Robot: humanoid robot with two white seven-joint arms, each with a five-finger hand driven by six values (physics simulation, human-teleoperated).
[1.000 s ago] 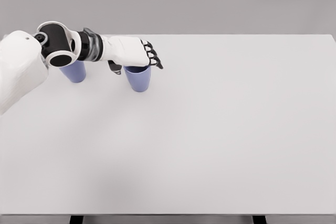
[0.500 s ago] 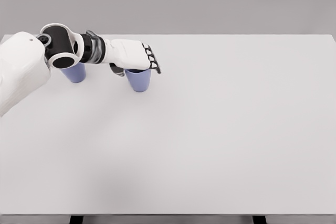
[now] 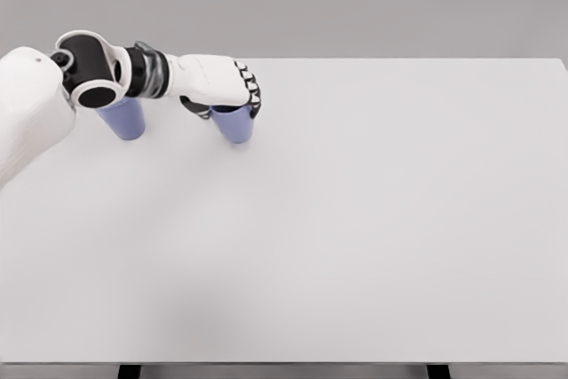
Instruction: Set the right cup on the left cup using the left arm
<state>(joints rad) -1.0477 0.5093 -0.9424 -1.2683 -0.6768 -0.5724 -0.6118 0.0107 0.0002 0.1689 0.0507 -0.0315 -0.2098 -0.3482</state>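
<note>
Head view. My left hand (image 3: 220,84) sits over the rim of the right cup (image 3: 235,123), at the far left of the white table (image 3: 373,219). Half a second ago the fingers (image 3: 250,93) were stretched out past the cup's far side; now they are curled down over the rim, with the thumb at the near-left of the wall. I read this as the grasp closing, and the cup looks slightly shifted from where it stood, so I judge the hand is gripping it; whether it has left the table I cannot tell. The left cup (image 3: 124,118) stands just behind my forearm, partly hidden by the wrist joint, and apart from the right cup.

Orientation. The right cup stands upright, mouth up beneath my palm, narrower base down; its long axis is vertical, perhaps tilted a touch. The left cup is likewise upright, so stacking needs a lift, a short carry to the left, and a straight descent. My right arm does not appear in this view.
</note>
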